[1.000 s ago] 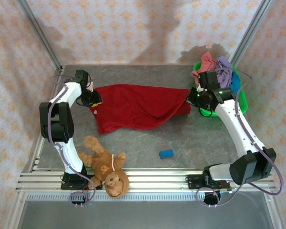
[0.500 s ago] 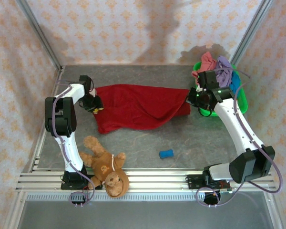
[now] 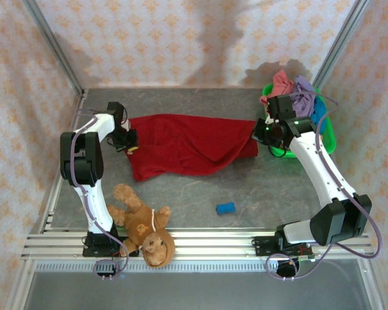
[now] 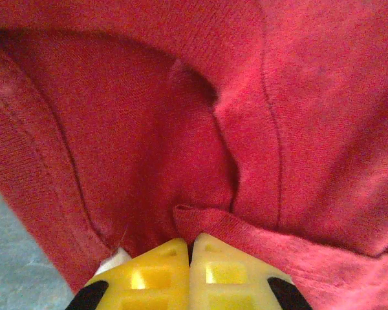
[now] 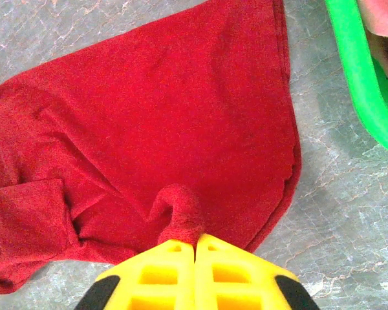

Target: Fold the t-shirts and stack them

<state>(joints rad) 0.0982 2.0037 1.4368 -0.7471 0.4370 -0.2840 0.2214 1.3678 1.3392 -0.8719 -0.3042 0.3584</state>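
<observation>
A dark red t-shirt (image 3: 187, 143) lies spread across the middle of the grey table, stretched between the two arms. At its left edge my left gripper (image 3: 130, 143) is shut on a fold of the red cloth (image 4: 207, 223), the yellow fingertips (image 4: 161, 258) pressed together. At the shirt's right end my right gripper (image 3: 257, 134) is shut on a pinched ridge of the same t-shirt (image 5: 181, 210), lifted well off the table. More t-shirts, pink (image 3: 279, 82), lavender (image 3: 304, 90) and blue (image 3: 319, 111), are piled in the green basket (image 3: 330, 137).
A brown teddy bear (image 3: 144, 225) lies at the near left by the rail. A small blue object (image 3: 226, 208) sits on the table in front of the shirt. The green basket rim (image 5: 359, 77) is close to my right gripper. Patterned walls enclose the table.
My left gripper has closed on the shirt's left edge. The left arm drew in closer to the cloth. The right gripper kept its hold and shifted slightly.
</observation>
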